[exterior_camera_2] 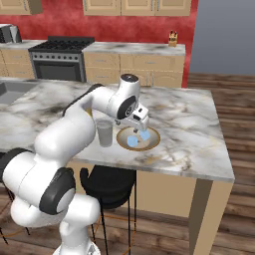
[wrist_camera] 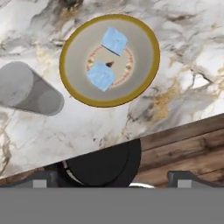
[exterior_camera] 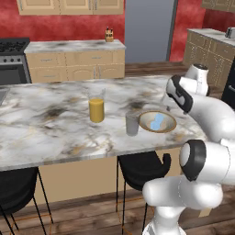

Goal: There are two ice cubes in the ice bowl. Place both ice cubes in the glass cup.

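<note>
Walls: deep red textured wall (exterior_camera: 73, 25) behind the cabinets.
Floor: dark brown wooden plank floor (exterior_camera_2: 234, 219).
Island: grey-veined white marble counter (exterior_camera: 46, 124) on a tan base.
Seating: black round bar stools (exterior_camera: 140, 170) tucked under the counter's near edge.
Back wall: tan wooden cabinets (exterior_camera: 75, 64) with marble tops, beside a black and steel stove (exterior_camera_2: 60, 62).

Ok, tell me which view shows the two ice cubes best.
The hand view: it looks straight down into the ice bowl, so both ice cubes show whole and apart. The left base view gives them as one pale-blue patch; the right base view shows them small, under the hand.
</note>
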Available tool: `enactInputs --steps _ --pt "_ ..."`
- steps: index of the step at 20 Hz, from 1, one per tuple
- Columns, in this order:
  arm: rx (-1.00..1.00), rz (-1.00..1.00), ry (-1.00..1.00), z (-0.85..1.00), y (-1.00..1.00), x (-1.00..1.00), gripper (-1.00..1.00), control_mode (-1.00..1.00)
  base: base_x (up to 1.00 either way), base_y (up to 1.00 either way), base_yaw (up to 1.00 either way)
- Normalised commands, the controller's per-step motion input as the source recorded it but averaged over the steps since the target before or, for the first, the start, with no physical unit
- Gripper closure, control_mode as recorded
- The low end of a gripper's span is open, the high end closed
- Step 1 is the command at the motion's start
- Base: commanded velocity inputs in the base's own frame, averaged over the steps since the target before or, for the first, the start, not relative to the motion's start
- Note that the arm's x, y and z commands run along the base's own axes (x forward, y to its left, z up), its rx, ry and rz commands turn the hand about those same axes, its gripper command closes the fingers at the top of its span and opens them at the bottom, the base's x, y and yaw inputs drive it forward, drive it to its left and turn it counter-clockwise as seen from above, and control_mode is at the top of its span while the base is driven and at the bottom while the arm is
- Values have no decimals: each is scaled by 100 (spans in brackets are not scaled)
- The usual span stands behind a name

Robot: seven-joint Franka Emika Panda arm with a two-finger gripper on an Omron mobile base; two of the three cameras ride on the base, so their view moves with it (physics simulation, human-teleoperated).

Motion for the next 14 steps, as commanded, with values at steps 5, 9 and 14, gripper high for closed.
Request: enactInputs --steps 5,9,14 --pt "3 -23 5 -27 0 54 -100 -100 0 0 0" --pt "9 -17 10 -31 0 43 -100 -100 0 0 0" --pt "11 -10 17 -49 0 46 -100 -100 0 0 0"
